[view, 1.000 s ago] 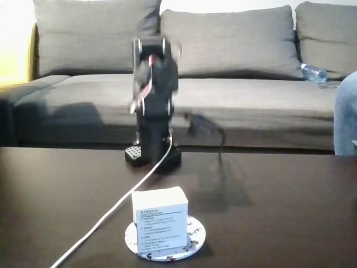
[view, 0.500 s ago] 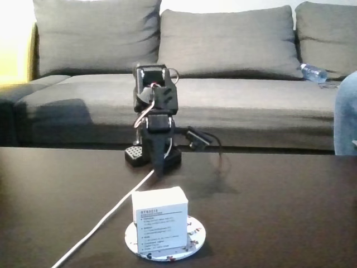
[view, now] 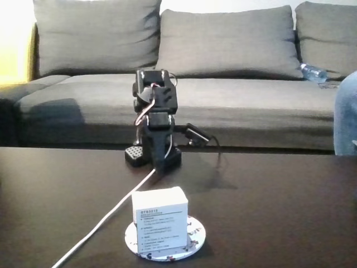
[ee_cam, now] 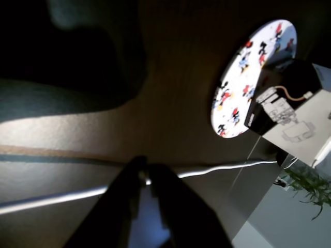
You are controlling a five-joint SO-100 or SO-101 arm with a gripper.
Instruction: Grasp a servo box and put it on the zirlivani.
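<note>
**The box sits on the round disc**

In the fixed view we see a big grey sofa (view: 223,84) across the whole top of the frame. Below it a wide dark table (view: 290,212) fills the bottom half.

In the middle of that frame, at the far edge of the table, stands the black robot arm (view: 155,123). It is folded up over its base. A white cable (view: 111,215) runs from the arm down to the lower left of the frame.

At the right edge of the frame we see a bit of a person in blue (view: 346,114). A clear bottle (view: 313,72) lies on the sofa in the upper right.

Low in the middle of the fixed view stands the servo box (view: 159,223). It is white with small print on the side that faces us. It stands upright on the zirlivani (view: 195,234), the flat round white disc under it. The disc lies flat on the table and peeks out on both sides of the box.

In the wrist view the disc and the box are in the upper right of the frame, and the disc shows little red and black figures.

The pincer (ee_cam: 146,173) is at the bottom middle of the wrist view. Its two dark fingers are pressed together at the tips, with nothing in them. It is well apart from the box.
</note>
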